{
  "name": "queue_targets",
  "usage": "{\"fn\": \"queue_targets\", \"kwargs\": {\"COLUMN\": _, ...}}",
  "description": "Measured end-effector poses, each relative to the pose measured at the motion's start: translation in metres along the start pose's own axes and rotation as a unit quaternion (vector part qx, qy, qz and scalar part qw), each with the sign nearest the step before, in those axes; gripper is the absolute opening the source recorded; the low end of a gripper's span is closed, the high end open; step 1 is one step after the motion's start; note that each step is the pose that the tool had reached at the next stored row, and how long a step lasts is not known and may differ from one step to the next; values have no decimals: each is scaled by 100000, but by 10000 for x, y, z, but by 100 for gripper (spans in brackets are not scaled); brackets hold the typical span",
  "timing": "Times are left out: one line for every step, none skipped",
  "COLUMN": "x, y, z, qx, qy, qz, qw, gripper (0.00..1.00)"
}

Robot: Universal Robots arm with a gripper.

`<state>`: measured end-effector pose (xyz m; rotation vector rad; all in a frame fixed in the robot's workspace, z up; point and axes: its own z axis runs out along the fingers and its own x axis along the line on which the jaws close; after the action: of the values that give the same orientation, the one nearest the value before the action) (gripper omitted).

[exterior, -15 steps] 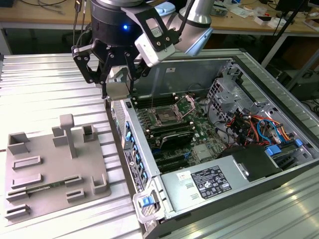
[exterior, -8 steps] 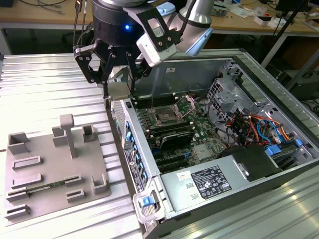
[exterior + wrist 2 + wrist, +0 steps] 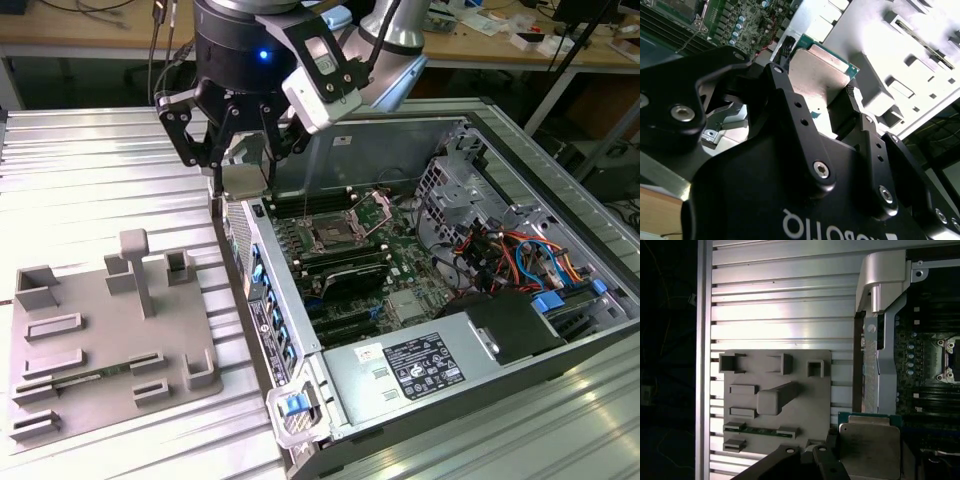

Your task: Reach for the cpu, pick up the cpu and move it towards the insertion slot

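Gripping one cpu point(image 3: 821, 67), the claw point(image 3: 812, 107) hangs above the case edge point(image 3: 262, 290).

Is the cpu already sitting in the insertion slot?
No, the gripper holds the cpu above the case edge, apart from the insertion slot.

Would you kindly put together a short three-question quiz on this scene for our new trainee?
1. True or false: the gripper is empty.
2. Over what does the cpu hang? A) the middle of the gray fixture plate; B) the near wall of the computer case; C) the power supply.
3. Fill in: the insertion slot lies on the ____ motherboard.

Key:
1. False; it grips the cpu by its edges.
2. B, in the exterior view.
3. Green.
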<state>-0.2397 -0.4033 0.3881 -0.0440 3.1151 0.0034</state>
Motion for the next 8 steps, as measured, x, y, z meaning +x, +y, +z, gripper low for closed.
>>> {"fn": "queue_targets", "kwargs": {"x": -13, "y": 0, "z": 0, "qx": 0, "qy": -1, "qz": 1, "qw": 100000, "gripper": 55}}
{"fn": "queue_targets", "kwargs": {"x": -26, "y": -1, "z": 0, "qx": 2, "qy": 0, "qz": 1, "qw": 100000, "gripper": 55}}
{"fn": "queue_targets", "kwargs": {"x": -58, "y": -2, "z": 1, "qx": 3, "qy": 2, "qz": 0, "qw": 100000, "gripper": 55}}
{"fn": "queue_targets", "kwargs": {"x": -70, "y": -2, "z": 1, "qx": 3, "qy": 3, "qz": 0, "qw": 100000, "gripper": 55}}
{"fn": "queue_targets", "kwargs": {"x": -83, "y": -2, "z": 2, "qx": 1, "qy": -2, "qz": -2, "qw": 100000, "gripper": 55}}
{"fn": "queue_targets", "kwargs": {"x": -92, "y": -2, "z": 2, "qx": 3, "qy": 0, "qz": -1, "qw": 100000, "gripper": 55}}
{"fn": "queue_targets", "kwargs": {"x": -97, "y": -3, "z": 2, "qx": 2, "qy": 1, "qz": -3, "qw": 100000, "gripper": 55}}
{"fn": "queue_targets", "kwargs": {"x": -104, "y": -3, "z": 3, "qx": 4, "qy": 0, "qz": -1, "qw": 100000, "gripper": 55}}
